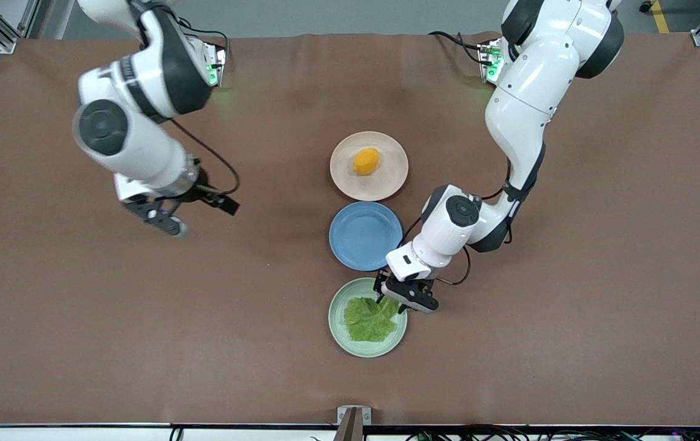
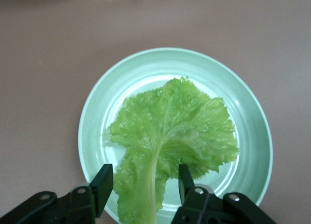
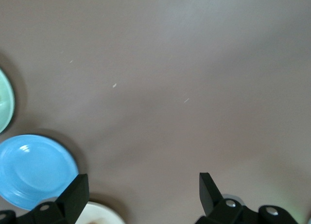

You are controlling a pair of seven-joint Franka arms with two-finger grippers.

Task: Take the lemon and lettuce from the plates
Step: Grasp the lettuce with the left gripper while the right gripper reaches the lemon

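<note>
In the left wrist view the lettuce (image 2: 170, 136) has its stem end cut off by the picture's edge, and the mint green plate (image 2: 92, 127) loses its rim there too, partly under the left gripper's fingers (image 2: 103, 182). In the right wrist view the blue plate (image 3: 34, 168) is clipped at the edge, the green plate (image 3: 4, 100) shows only a sliver, and the pink-beige plate (image 3: 99, 215) barely peeks in.
</note>
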